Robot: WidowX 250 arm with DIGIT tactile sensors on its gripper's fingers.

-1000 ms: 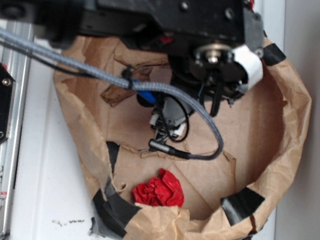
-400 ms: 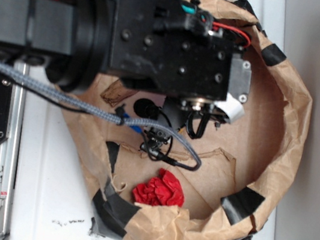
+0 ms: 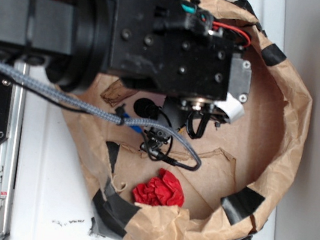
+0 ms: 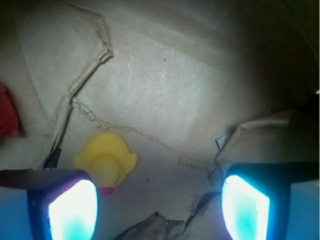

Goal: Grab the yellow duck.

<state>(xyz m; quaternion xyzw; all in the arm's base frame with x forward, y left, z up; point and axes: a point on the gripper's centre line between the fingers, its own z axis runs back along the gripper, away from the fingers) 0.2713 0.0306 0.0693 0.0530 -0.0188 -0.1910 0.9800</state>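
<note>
The pincer (image 4: 160,205), fingers spread wide, hovers over the brown paper bin (image 4: 165,95) with the yellow duck (image 4: 106,160) just beside its left finger, off-centre, so closing now could nudge it aside.

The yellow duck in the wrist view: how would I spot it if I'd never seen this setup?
Look at the brown paper floor of the bag, then down to the lower left, beside the left glowing finger of the open end effector. There sits the yellow duck, small, rounded and glossy, with a red beak. The only other small item, the red wad at the left edge, is crumpled.
</note>
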